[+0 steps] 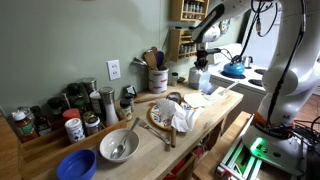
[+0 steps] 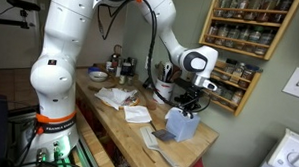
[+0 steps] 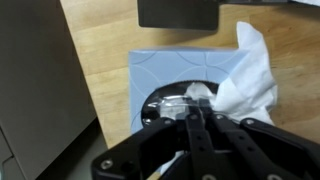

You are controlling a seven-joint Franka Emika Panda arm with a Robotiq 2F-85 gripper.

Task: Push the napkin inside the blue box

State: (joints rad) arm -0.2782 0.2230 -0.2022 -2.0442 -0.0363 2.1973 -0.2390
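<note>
The blue box (image 3: 170,70) is a light blue tissue box on the wooden counter, seen from above in the wrist view. It also shows in both exterior views (image 1: 199,79) (image 2: 181,124). A white napkin (image 3: 243,75) sticks out of its dark oval opening and spills over the box's right side. My gripper (image 3: 197,108) is shut, its fingertips pressed together at the opening's edge, touching the napkin's base. In an exterior view the gripper (image 2: 188,107) stands straight down on the box top.
Grey wall or appliance side (image 3: 35,80) is close left of the box. The counter holds white napkins (image 2: 136,114), a plate with cloth (image 1: 172,114), a white bowl (image 1: 119,146), a blue bowl (image 1: 76,165), jars, a utensil holder (image 1: 157,78) and a spice rack (image 2: 241,37).
</note>
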